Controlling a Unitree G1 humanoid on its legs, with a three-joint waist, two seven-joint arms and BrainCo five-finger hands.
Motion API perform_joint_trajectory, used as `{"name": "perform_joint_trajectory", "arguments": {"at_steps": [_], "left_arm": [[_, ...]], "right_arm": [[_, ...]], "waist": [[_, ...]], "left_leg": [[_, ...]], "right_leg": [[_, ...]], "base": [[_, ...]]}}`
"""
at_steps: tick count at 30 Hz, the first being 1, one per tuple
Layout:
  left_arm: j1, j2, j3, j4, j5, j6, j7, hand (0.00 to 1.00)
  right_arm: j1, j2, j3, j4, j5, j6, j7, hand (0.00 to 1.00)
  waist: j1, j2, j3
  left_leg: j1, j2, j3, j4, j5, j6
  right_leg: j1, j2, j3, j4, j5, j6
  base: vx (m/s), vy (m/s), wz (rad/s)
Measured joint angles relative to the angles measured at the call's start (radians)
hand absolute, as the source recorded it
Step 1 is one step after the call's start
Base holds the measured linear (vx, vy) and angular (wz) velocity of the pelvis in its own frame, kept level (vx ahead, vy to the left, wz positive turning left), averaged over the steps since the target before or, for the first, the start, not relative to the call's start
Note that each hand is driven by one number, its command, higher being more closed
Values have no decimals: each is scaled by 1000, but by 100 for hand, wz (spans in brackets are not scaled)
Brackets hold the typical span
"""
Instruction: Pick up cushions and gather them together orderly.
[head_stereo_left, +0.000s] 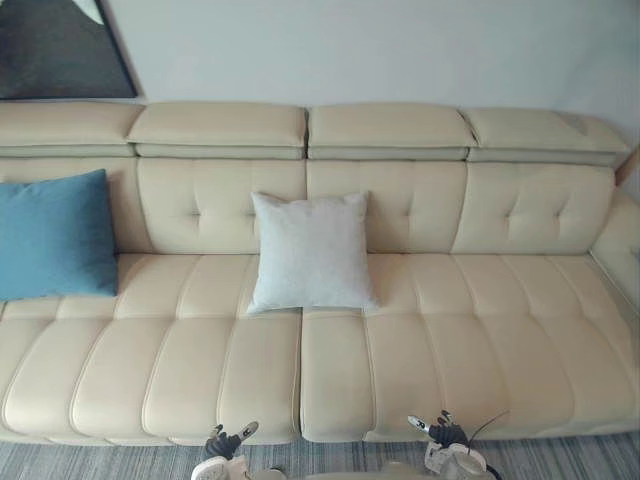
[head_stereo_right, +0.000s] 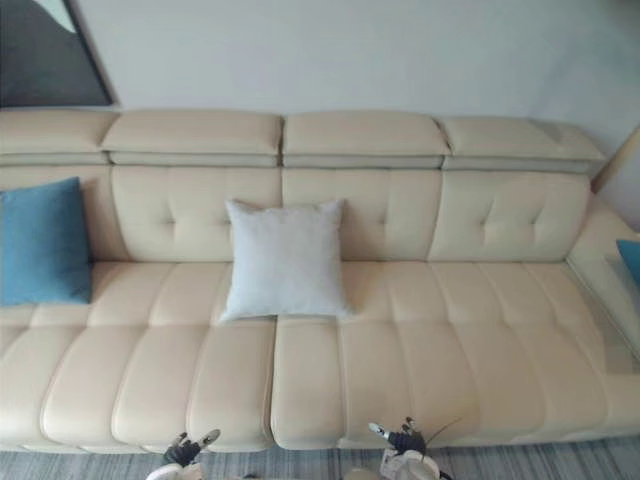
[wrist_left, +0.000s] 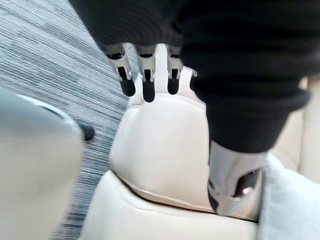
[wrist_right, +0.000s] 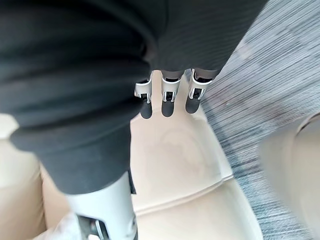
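The left hand's (wrist_left: 148, 85) fingers hung straight and slightly apart, holding nothing. So did the right hand's (wrist_right: 167, 102), above the sofa seat's front edge. A square white fabric cushion (head_stereo_left: 312, 250) leaned mid-back on the cream tufted leather sofa (head_stereo_left: 450, 340). A blue fabric cushion (head_stereo_left: 55, 235) stood far left. The right eye view added a second blue cushion's edge (head_stereo_right: 630, 258) far right.

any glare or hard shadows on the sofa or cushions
Left eye view: soft, even light; the white cushion casts only a faint shadow on the sofa under it, and the blue cushion casts none that stands out. Left wrist view: the sofa's front edge has a mild sheen, no glare.
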Motion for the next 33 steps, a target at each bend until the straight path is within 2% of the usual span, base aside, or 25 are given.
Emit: {"name": "perform_joint_trajectory", "arguments": {"at_steps": [1,4,6,7,9,11,14,16,21,23,24,26,28,29,30,31,33], "left_arm": [[-21,-18,-12,1,1,1,0,0],[-35,-33,-22,12,1,2,2,0],[-36,-33,-28,7,5,1,0,0],[-39,-31,-26,-2,12,1,0,0],[-32,-26,-26,-6,23,0,-1,0],[-27,-30,-16,-21,26,0,-1,0],[-1,-8,-4,-23,10,1,-2,0],[7,1,-5,-21,-3,1,-2,0],[-4,14,-10,21,1,3,-3,0],[-12,13,-10,43,6,9,-6,0],[-17,14,-11,54,14,12,-7,0],[-26,15,-13,66,38,17,-10,0],[-32,20,-29,79,51,19,-10,0],[-34,20,-31,80,52,20,-11,0],[-39,16,-34,81,51,21,-11,0],[-44,10,-51,81,52,21,-10,0],[-55,20,-71,80,52,23,-10,0]], "right_arm": [[-41,-2,2,-5,1,-3,-7,0],[-47,-8,10,-3,3,1,-24,0],[-24,-5,10,0,3,5,-28,0],[-22,-4,9,2,3,6,-28,0],[-18,-6,10,2,2,6,-28,0],[-18,0,11,2,2,6,-27,0],[-7,34,12,8,0,11,-23,0],[-2,44,10,33,0,14,-19,0],[21,33,-30,74,0,18,-17,0],[40,28,-45,76,0,21,-16,0],[42,22,-53,77,1,21,-16,0],[44,14,-78,81,1,20,-14,0],[5,1,-76,108,1,18,-12,0],[-15,-8,-70,120,0,18,-10,0],[-37,-19,-57,125,-11,18,-8,0],[-62,-29,-47,128,-28,18,-8,0],[-73,-40,-50,130,-29,19,-11,0]], "waist": [[10,41,25],[6,66,48],[-2,55,56],[2,45,57],[-7,34,64],[-11,32,65],[-10,17,67],[-10,-3,53],[-26,-5,45],[-29,-3,32],[-31,1,26],[-32,13,23],[-31,27,17],[-31,38,18],[-26,55,20],[-20,73,31],[-22,68,33]], "left_leg": [[-45,27,4,2,14,-20],[-70,40,-13,-60,98,-31],[-40,32,-25,-96,122,-30],[-31,20,-22,-62,87,-13],[-27,6,-25,30,16,1],[-19,4,-42,82,-60,-10],[-3,-27,-4,77,-99,-6],[15,-58,4,40,-100,-5],[57,-112,-3,-22,-101,-3],[67,-115,5,-27,-106,6],[71,-114,15,-22,-106,8],[69,-106,45,7,-109,36],[67,-87,58,10,-120,55],[65,-74,69,7,-125,62],[57,-47,96,4,-125,63],[62,-14,140,-2,-124,62],[82,-25,199,-14,-125,62]], "right_leg": [[29,39,-25,-131,4,-8],[45,61,-80,-242,31,-62],[55,44,-111,-259,35,-90],[59,29,-127,-261,32,-104],[58,7,-123,-260,38,-101],[40,2,-90,-257,44,-87],[32,-5,-6,-279,82,-46],[41,-6,46,-349,127,-35],[69,-7,146,-455,189,-37],[72,-2,167,-465,198,-40],[69,5,187,-469,208,-27],[66,21,232,-489,222,-28],[37,50,278,-520,268,-45],[22,68,248,-537,306,-55],[5,95,165,-572,366,-108],[4,109,2,-583,373,-175],[1,80,-279,-536,287,-191]], "base": [[-171,-102,-28],[-199,-96,8],[-202,-35,23],[-143,-6,4],[-172,93,0],[-151,184,-23],[-99,189,-56],[-39,198,-61],[30,145,-35],[124,63,-31],[150,46,-49],[176,37,-73],[133,-10,-120],[95,-32,-149],[102,-77,-161],[69,-89,-148],[59,-123,-109]]}}
